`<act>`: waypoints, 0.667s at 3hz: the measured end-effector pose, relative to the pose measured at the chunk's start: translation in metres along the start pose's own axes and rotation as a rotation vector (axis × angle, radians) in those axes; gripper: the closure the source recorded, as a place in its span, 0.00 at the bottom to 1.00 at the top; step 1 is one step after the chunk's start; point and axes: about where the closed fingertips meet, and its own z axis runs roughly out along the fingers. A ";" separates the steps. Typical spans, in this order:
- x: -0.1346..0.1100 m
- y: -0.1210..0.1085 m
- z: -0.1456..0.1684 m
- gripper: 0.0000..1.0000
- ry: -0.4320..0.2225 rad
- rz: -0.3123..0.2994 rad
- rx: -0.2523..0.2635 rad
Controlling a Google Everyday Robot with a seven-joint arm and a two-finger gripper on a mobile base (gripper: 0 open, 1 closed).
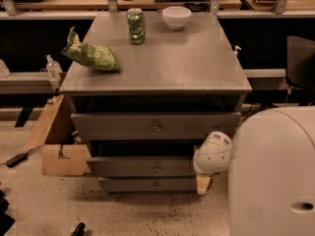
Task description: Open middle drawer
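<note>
The robot's white body point(275, 176) is filling the near right corner, parked close to the grey cabinet point(78, 104), probably so the arm can reach the drawer fronts from the side without the base blocking a drawer's path outward. The cabinet's top is serving as a counter point(172, 63), and what it carries is sitting toward the left and far edges, away from the fronts, so nothing there is getting in the arm's way. Under it the top drawer point(118, 126) is showing the tallest front, with a dark gap above it. The middle drawer point(128, 165) is lying just below, a wide flat grey front that is looking shut or nearly so, and the lowest drawer point(133, 184) is sitting narrowest, close to the floor. A cardboard box point(58, 154) is resting on the floor against the cabinet's left side, clear of the drawers' travel. On the counter a green chip bag point(91, 57) is lying at the left edge, a white bowl point(176, 16) is standing at the far edge, and a green can point(136, 26) is standing upright just left of the bowl. The arm's white wrist housing point(212, 154) is hanging at the right end of the middle drawer, and the gripper point(203, 184) is pointing down beside the right end of the lowest drawer, low near the floor. Whether it is wide or narrow cannot be told, and it is holding nothing that shows. The brass knob point(157, 168) at the middle drawer's centre is sitting well left of the gripper, so the reach toward it is judged as not yet made.
</note>
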 end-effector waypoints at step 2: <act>-0.002 -0.009 0.005 0.26 0.012 -0.011 -0.081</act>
